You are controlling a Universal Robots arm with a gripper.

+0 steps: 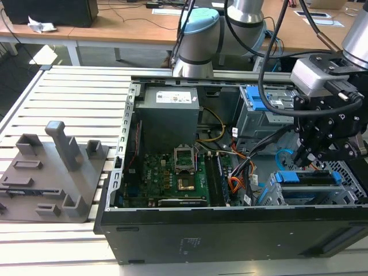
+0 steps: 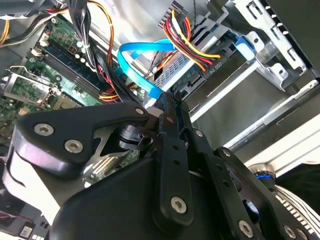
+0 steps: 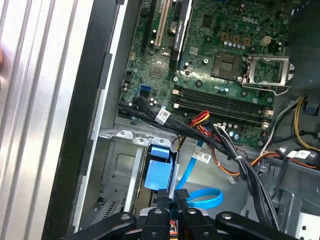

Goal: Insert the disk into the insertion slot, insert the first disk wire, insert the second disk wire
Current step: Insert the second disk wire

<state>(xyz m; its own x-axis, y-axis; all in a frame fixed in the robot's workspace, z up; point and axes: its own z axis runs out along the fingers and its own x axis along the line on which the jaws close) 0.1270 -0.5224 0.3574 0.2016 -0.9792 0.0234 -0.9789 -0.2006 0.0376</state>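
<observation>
The robot's hand (image 2: 167, 102), fingers pressed together on the second disk wire (image 2: 137, 65), hovers beside the disk (image 1: 307, 178) seated in the insertion slot (image 1: 302, 198) of the open computer case (image 1: 230, 230).

A green motherboard (image 1: 172, 172) lies on the floor of the open black computer case (image 1: 230, 230), toward the exterior view's left of the gripper (image 1: 307, 155). A grey power supply (image 1: 168, 112) stands beyond it. Farther left, outside the case, sits a grey fixture block (image 1: 52, 172) on the slatted table (image 1: 75, 92).

A pale slatted tabletop (image 1: 75, 92) fills the foreground; wooden desks (image 1: 126, 26) with white legs stand at twelve o'clock.
</observation>
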